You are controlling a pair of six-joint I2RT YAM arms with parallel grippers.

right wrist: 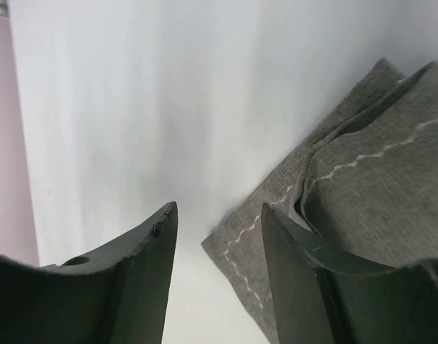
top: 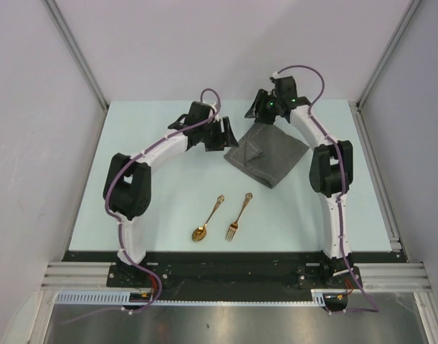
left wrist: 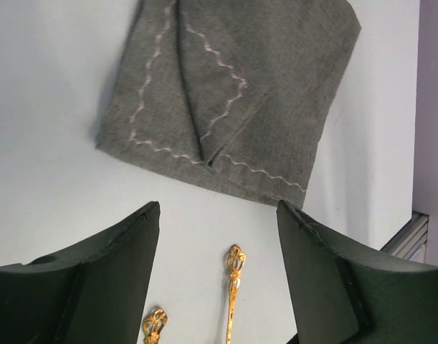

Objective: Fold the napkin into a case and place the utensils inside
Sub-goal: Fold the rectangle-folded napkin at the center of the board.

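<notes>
The dark grey napkin (top: 267,152) lies at the back right of the table, folded into a broad square with triangular flaps on top (left wrist: 233,93); no narrow case shows. My left gripper (top: 222,135) hovers open just left of it, its jaws (left wrist: 219,208) empty. My right gripper (top: 256,111) is open over the napkin's far left corner (right wrist: 240,244), which lies flat on the table between the fingers, untouched. The gold spoon (top: 206,221) and gold fork (top: 239,216) lie side by side nearer the front, handles pointing toward the napkin. The fork's handle (left wrist: 234,287) and the spoon's handle tip (left wrist: 154,324) show in the left wrist view.
The pale table (top: 161,215) ends at a metal rail on the right (top: 391,215) and at the arms' black base bar (top: 226,271) in front. White walls enclose the back and sides.
</notes>
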